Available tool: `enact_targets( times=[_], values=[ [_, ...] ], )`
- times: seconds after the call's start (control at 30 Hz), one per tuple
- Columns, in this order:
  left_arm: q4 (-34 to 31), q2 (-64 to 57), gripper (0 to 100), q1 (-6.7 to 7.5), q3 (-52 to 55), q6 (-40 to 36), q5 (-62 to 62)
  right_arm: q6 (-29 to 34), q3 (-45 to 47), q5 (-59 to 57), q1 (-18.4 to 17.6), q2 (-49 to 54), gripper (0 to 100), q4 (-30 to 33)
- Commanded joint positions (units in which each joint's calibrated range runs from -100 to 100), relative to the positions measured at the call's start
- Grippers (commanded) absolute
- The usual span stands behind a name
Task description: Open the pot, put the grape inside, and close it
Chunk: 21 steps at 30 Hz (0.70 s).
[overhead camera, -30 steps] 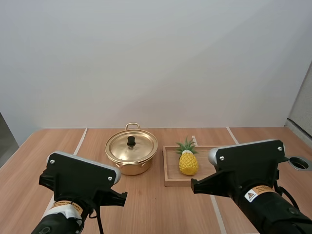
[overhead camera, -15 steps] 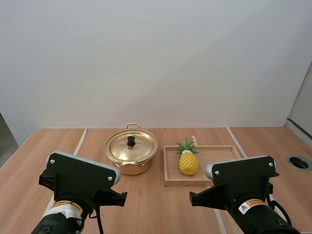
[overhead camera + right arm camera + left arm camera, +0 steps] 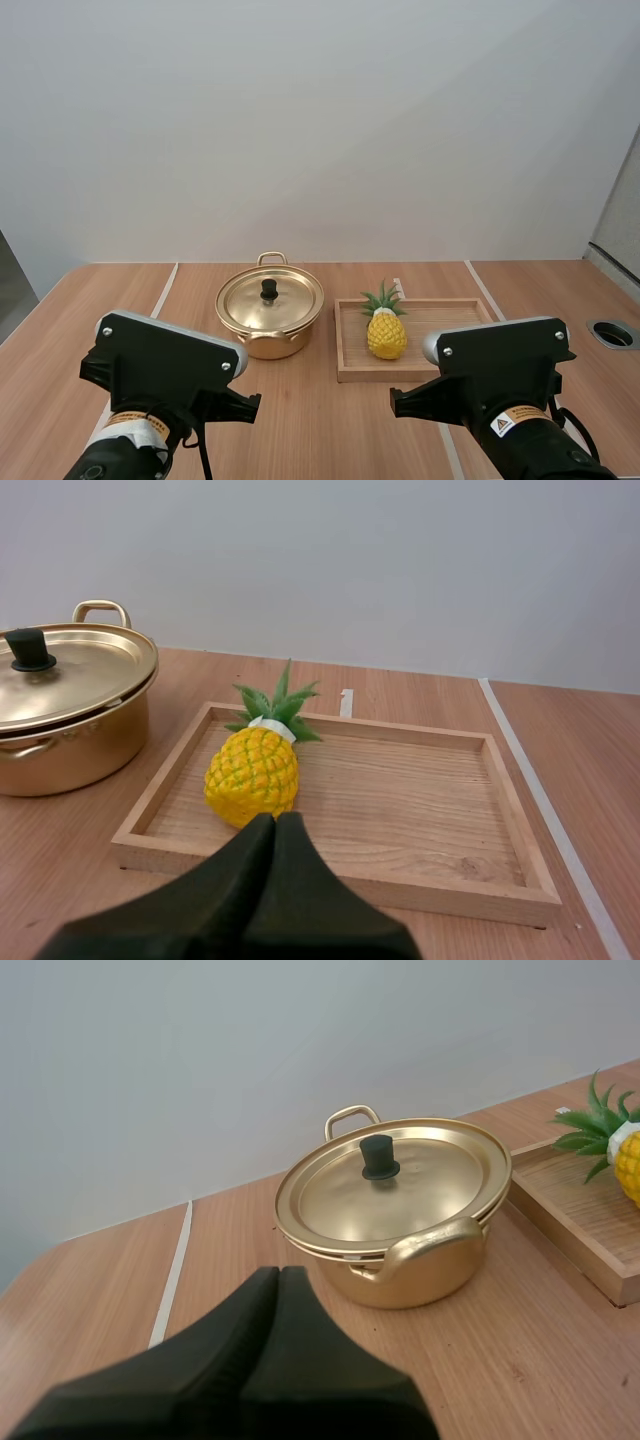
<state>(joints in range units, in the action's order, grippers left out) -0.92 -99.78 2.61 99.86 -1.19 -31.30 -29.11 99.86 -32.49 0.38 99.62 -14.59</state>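
A gold pot (image 3: 270, 335) stands at the middle of the table with its lid (image 3: 270, 300) on, black knob (image 3: 269, 290) up. Right of it a wooden tray (image 3: 450, 318) holds a yellow toy pineapple (image 3: 386, 335); I see no grapes. In the left wrist view my left gripper (image 3: 275, 1278) is shut on nothing, short of the pot (image 3: 400, 1260) and a little to its left. My right gripper (image 3: 275, 822) is also shut on nothing, just before the tray's near rim (image 3: 330, 875) and in front of the pineapple (image 3: 252, 775).
White tape lines (image 3: 165, 290) run across the wooden table. A round hole (image 3: 614, 335) sits in the tabletop at the far right. Both arms' housings (image 3: 165, 365) rise at the near edge.
My right arm has sunk lower at the near edge of the high view. The left arm, pot, tray and pineapple have stayed put.
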Motion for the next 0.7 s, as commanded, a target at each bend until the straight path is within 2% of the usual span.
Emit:
enact_targets(
  times=[0.0,0.67],
  values=[
    [-0.7,-0.2,0,0.02,0.1,-0.2,-0.1,0.0,0.1,0.8,-0.1,0.4,0,-0.1],
    [-0.7,-0.2,0,0.02,0.1,-0.2,1.2,0.0,0.1,0.9,-0.1,0.4,0,-0.1]
  ],
)
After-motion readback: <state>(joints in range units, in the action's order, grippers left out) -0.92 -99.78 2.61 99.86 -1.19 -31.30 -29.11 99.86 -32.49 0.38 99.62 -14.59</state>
